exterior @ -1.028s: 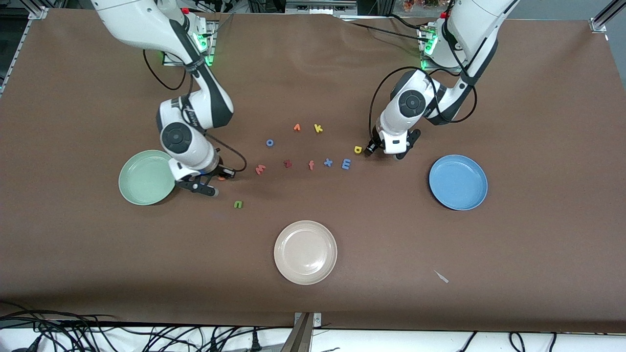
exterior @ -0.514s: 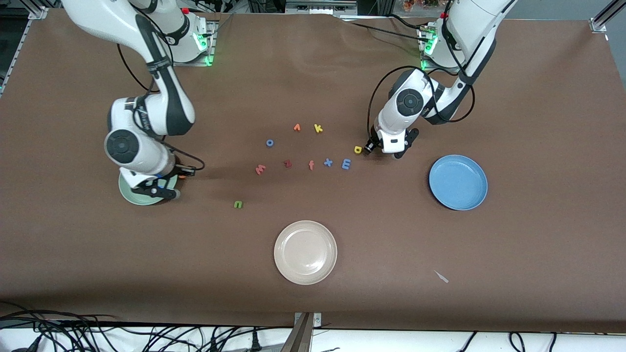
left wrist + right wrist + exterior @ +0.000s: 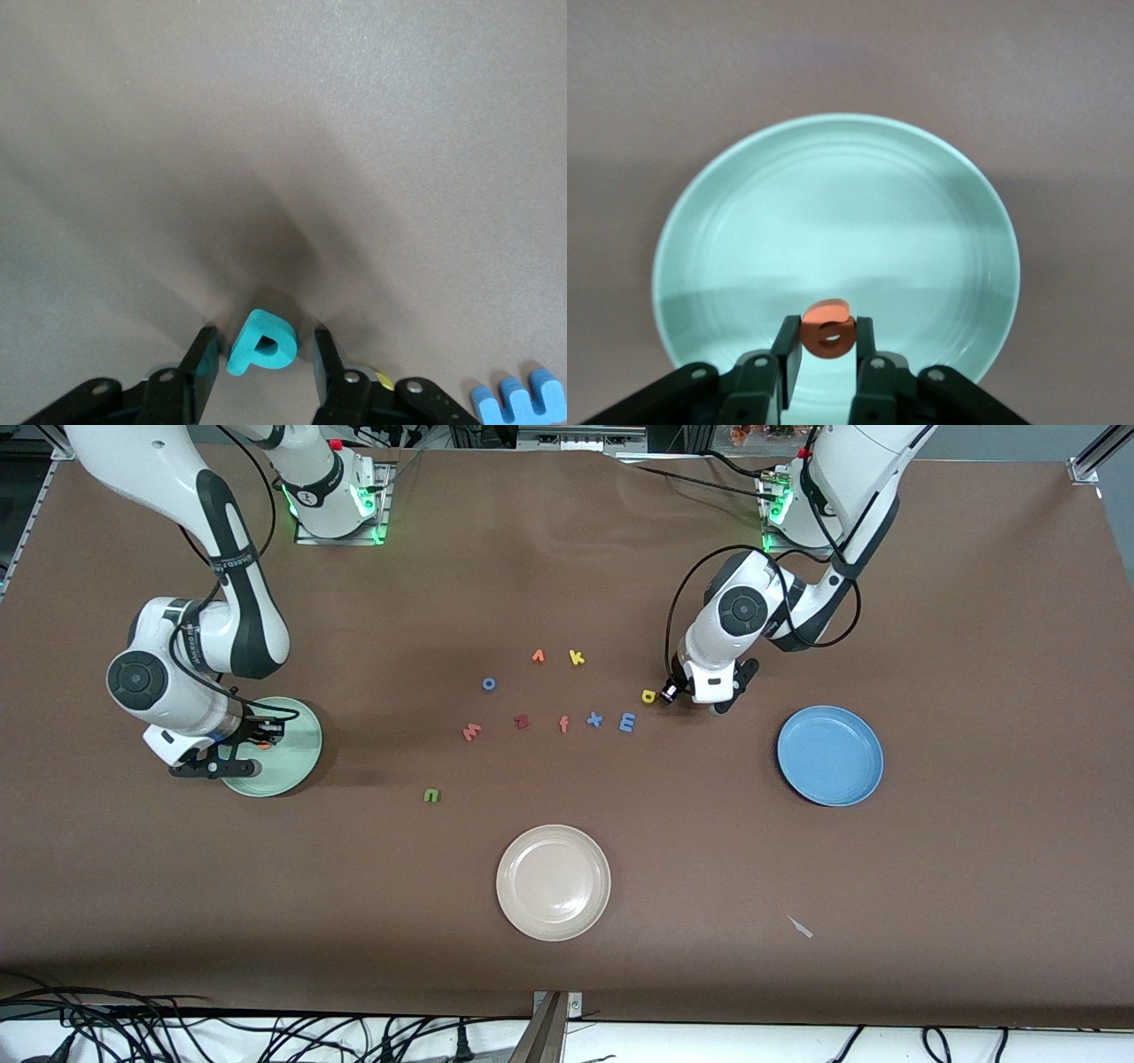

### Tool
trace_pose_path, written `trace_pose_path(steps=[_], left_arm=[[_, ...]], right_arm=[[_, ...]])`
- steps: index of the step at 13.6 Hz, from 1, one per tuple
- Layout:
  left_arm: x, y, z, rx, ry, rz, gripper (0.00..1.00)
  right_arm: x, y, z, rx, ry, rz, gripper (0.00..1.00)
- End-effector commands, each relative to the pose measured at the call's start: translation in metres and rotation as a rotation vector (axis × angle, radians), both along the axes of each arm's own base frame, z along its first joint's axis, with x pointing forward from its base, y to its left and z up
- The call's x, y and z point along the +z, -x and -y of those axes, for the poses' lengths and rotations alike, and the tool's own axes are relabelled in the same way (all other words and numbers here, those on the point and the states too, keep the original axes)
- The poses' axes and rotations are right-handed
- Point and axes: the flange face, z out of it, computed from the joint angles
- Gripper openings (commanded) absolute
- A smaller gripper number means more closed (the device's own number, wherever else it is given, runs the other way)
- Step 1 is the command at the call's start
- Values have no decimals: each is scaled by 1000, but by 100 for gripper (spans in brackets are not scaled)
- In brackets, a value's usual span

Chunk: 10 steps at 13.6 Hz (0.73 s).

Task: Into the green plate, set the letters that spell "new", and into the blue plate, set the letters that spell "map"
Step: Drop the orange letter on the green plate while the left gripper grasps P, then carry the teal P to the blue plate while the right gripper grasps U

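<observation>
The right end effector [image 3: 826, 347] hangs over the round pale mint-green plate [image 3: 297, 766] at the right arm's end of the brown surface [image 3: 974, 868], its fingers clamped on the small orange foam letter e [image 3: 827, 329].

The left end effector [image 3: 260, 359] is down at the surface. Its fingers stand on either side of the tiny teal foam letter p [image 3: 260, 343], but it is hard to tell whether they are pressing on it yet. Just beside it lie the yellow foam letter a [image 3: 648, 695] and the light blue foam letter m [image 3: 627, 722].

The round medium-blue plate [image 3: 830, 755] sits toward the left arm's end. The salmon-red foam letter w [image 3: 471, 732] lies mid-surface, with the small green foam letter n [image 3: 431, 795] nearer the front camera.
</observation>
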Motion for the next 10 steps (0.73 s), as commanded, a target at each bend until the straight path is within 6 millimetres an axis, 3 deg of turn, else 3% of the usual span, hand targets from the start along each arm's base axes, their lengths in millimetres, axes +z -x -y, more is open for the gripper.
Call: trace_pose_path(steps=[1,5,6,9,10], left_arm=[[-15,-2,-10,3,-38,-16,49],[-16,-4,-14,4,-43,-15,50],[-16,-4,-14,4,-43,-15,49],[-17,-3,-14,1,-43,-16,31],[-17,-3,-14,1,-43,-16,30]], right_arm=[[5,2,-2,6,-20,19,100],[31,-19,-31,-76,-87,-7,100],[37,-25,-51,-83,-107,-10,100],[35,-39,-96,-157,-116,11,100],[35,-44,-113,-167,-125,20,100]])
